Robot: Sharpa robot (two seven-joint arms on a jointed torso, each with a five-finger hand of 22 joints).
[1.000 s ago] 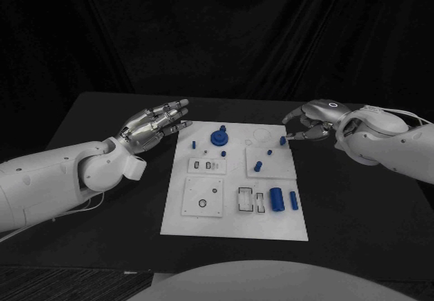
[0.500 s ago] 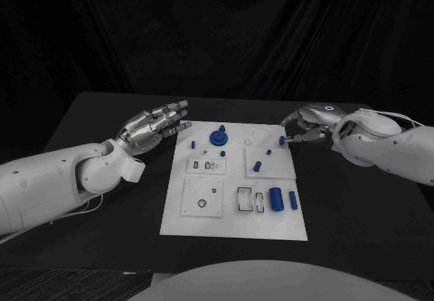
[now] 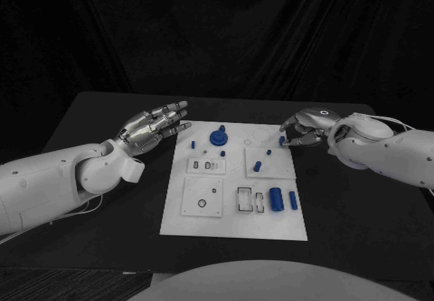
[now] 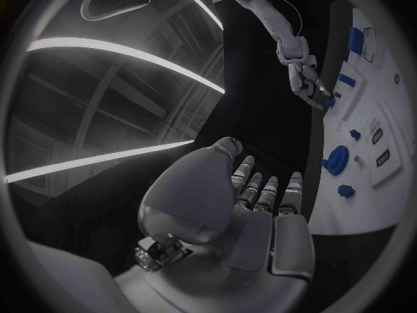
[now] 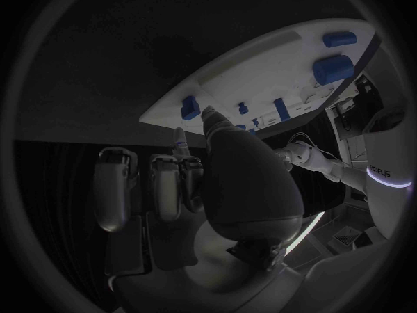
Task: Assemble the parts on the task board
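- Head view: a white task board (image 3: 235,219) lies in the middle of the frame on a black counter (image 3: 100,238), dark drapery behind it. Blue parts sit across the board: a round knobbed part (image 3: 218,136) at upper centre, a small peg (image 3: 192,144) to its left, a slanted peg (image 3: 258,166) right of centre, and two upright cylinders (image 3: 276,200) side by side at lower right. Nothing stands between the camera and the board.
- Head view: the left hand (image 3: 152,127) hangs at centre left, beside the board's upper-left corner, fingers spread and straight, holding nothing and touching nothing.
- Head view: the right hand (image 3: 305,130) sits at upper right of the board, fingers curled inward, their tips at a small blue part (image 3: 282,140) on the board's right edge. Whether they grip it or merely touch it cannot be told.
- Left wrist view: the left hand (image 4: 247,219) fills the lower centre, fingers (image 4: 265,191) extended and empty. The board (image 4: 382,118) curves down the right side of the frame, the knobbed part (image 4: 336,158) on it; the right hand (image 4: 306,76) reaches it at upper right.
- Right wrist view: the right hand (image 5: 217,181) rises from the bottom, its thumb tip beside a blue part (image 5: 190,107) at the near edge of the board (image 5: 260,69); the other fingers (image 5: 165,188) are folded at lower left. No firm grip is visible.
- No legible writing shows on the board or parts.
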